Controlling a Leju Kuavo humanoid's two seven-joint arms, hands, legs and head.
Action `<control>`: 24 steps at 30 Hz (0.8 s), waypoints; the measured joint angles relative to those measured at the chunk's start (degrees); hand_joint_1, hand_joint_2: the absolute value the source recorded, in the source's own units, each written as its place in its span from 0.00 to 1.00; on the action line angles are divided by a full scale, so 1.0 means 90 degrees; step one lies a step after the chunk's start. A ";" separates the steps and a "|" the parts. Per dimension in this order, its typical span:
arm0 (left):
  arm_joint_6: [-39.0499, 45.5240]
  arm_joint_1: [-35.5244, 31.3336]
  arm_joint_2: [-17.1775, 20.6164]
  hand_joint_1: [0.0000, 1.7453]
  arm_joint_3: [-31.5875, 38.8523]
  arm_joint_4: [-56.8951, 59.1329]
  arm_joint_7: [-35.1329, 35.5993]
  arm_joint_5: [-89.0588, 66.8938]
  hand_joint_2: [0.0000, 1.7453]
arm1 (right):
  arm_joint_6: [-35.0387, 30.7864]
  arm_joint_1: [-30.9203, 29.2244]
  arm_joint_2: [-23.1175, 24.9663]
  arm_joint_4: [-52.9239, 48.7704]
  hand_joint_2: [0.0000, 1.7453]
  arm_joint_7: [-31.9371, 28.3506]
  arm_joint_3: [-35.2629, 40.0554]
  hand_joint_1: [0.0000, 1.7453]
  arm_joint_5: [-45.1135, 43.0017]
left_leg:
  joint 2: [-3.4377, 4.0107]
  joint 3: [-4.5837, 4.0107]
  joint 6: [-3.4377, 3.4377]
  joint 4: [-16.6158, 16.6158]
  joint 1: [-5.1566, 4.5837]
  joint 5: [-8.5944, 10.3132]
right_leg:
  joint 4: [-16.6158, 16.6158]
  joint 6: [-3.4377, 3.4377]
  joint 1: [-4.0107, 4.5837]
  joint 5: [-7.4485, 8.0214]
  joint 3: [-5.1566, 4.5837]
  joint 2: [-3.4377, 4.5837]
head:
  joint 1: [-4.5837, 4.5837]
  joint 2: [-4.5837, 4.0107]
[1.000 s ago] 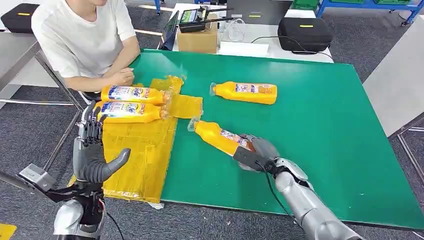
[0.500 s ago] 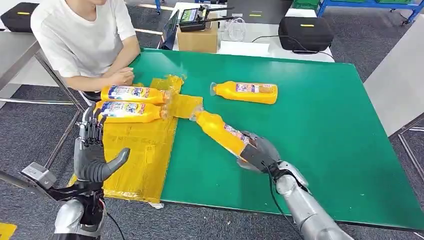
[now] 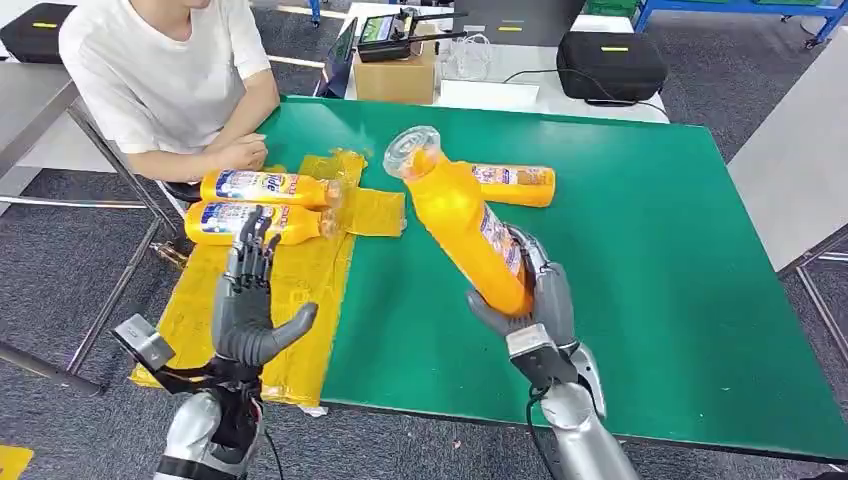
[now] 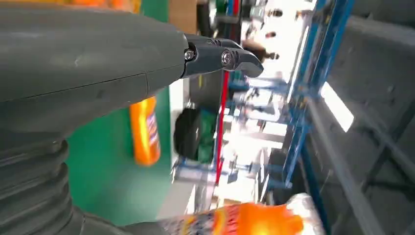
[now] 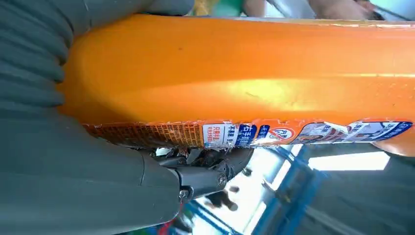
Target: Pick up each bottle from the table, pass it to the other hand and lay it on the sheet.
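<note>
Landmark: yellow sheet [image 3: 270, 290], lying over the left edge of the green table [image 3: 650, 300]. Two bottles [image 3: 262, 204] lie side by side on the sheet's far end, near a seated person [image 3: 165, 80]. Left hand [image 3: 250, 310] raised above the sheet's near part, fingers spread, palm empty. Right of the sheet, right hand [image 3: 530, 300] grips a bottle [image 3: 465, 225] at its base, lifted clear of the table, cap tilted up and away. Behind it, well right of the sheet, another bottle [image 3: 515, 186] lies on the table
</note>
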 measured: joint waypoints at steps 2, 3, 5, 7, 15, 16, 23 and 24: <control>-0.0041 0.0057 -0.0002 0.00 -0.0166 0.0003 0.0102 0.0077 1.00 | -0.0068 0.0176 0.0063 -0.0189 1.00 -0.0041 0.0024 1.00 -0.0039 | 0.0000 -0.0004 0.0000 0.0000 0.0000 0.0000 | 0.0000 0.0000 0.0000 0.0000 -0.0004 0.0000 | 0.0000 0.0000; -0.0051 0.0077 -0.0007 0.00 -0.0236 0.0003 0.0201 0.0143 1.00 | -0.0063 0.0256 0.0099 -0.0254 1.00 -0.0010 0.0048 1.00 -0.0039 | 0.0000 -0.0004 0.0000 0.0000 0.0001 0.0000 | 0.0000 0.0000 0.0000 0.0000 -0.0004 0.0000 | 0.0000 0.0000; -0.0235 0.0125 -0.0010 0.00 -0.0382 0.0027 0.0400 0.0344 1.00 | 0.0015 0.0407 0.0153 -0.0298 1.00 0.0056 0.0148 1.00 -0.0007 | 0.0000 -0.0004 0.0000 -0.0001 0.0001 0.0000 | 0.0000 0.0000 0.0000 0.0000 -0.0005 0.0000 | -0.0002 0.0000; -0.0462 0.0148 -0.0002 0.00 -0.0533 0.0131 0.0527 0.0571 1.00 | 0.0020 0.0529 0.0182 -0.0269 1.00 0.0020 0.0253 1.00 0.0042 | -0.0001 -0.0006 0.0000 -0.0001 0.0001 0.0000 | 0.0000 0.0000 0.0000 0.0000 -0.0006 -0.0001 | 0.0000 0.0000; -0.0673 0.0161 0.0034 0.00 -0.0916 0.0561 0.0927 0.1042 1.00 | 0.0034 0.0766 0.0194 0.0083 1.00 -0.0167 0.0573 1.00 0.0097 | 0.0001 -0.0008 0.0000 -0.0001 0.0000 0.0000 | 0.0000 0.0000 0.0000 0.0000 -0.0008 0.0000 | 0.0000 0.0000; -0.0705 0.0152 0.0046 0.00 -0.0968 0.0612 0.0969 0.1091 1.00 | 0.0061 0.0775 0.0194 0.0124 1.00 -0.0167 0.0602 1.00 0.0097 | 0.0001 -0.0008 0.0000 -0.0001 0.0000 0.0000 | 0.0000 0.0000 0.0000 0.0000 -0.0008 -0.0001 | 0.0000 0.0000; -0.0724 0.0076 0.0151 0.00 -0.1276 0.1028 0.1112 0.1078 1.00 | 0.0093 0.0782 0.0194 0.0365 1.00 -0.0109 0.0845 1.00 0.0248 | 0.0000 -0.0009 0.0000 -0.0001 0.0001 0.0000 | 0.0000 0.0000 0.0000 0.0000 -0.0010 -0.0001 | 0.0000 0.0000; -0.0724 0.0065 0.0163 0.00 -0.1305 0.1078 0.1120 0.1078 1.00 | 0.0088 0.0783 0.0194 0.0384 1.00 -0.0099 0.0869 1.00 0.0250 | 0.0000 -0.0009 0.0000 -0.0001 0.0001 0.0000 | 0.0000 0.0000 0.0000 0.0000 -0.0010 -0.0001 | 0.0000 0.0000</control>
